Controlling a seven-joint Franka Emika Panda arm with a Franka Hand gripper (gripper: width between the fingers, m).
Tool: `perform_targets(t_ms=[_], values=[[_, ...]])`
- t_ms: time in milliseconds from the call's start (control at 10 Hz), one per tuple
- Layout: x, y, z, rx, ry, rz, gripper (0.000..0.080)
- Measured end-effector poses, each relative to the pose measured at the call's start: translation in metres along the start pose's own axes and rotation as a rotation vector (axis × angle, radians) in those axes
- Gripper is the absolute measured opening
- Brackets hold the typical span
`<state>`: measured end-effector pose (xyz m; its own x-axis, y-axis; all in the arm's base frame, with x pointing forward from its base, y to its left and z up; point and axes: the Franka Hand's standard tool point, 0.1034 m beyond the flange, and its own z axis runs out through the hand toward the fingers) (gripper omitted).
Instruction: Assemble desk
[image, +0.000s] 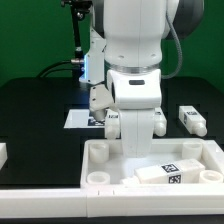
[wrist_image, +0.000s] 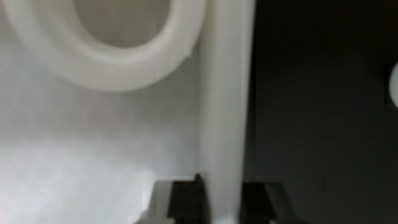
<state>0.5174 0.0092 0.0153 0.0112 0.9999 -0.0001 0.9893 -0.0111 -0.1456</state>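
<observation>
The gripper (wrist_image: 226, 200) stands narrowly open, its 2 dark fingers (wrist_image: 178, 200) pressed against either side of the far rim of the desk panel (image: 100, 152). A round corner socket (wrist_image: 116, 40) lies just beside that rim. The panel sits at the near edge of the black table (image: 40, 110). 1 tagged leg (image: 165, 172) lies inside the panel. Another leg (image: 192, 120) lies on the table to the exterior view's right. The marker board (image: 78, 119) lies farther back.

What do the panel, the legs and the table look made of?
The panel: probably rigid plastic, matte white; its moulded rim and round sockets suggest it. The legs: seemingly the same white plastic, bearing printed black-and-white tags. The table: dark matte surface without glare; material unclear.
</observation>
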Motion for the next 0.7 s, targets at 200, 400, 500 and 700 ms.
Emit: perform_targets(t_ms=[200,400,500,700], values=[[-0.001,-0.001,0.0,0.001,0.0,0.002,0.0065],[-0.001,-0.001,-0.001,0.005,-0.001,0.006,0.0289],[0.0,0.003,-0.013,0.025,-0.008,0.021,0.047],[0.007,0.022,-0.036,-0.007,-0.005,0.037,0.0588]])
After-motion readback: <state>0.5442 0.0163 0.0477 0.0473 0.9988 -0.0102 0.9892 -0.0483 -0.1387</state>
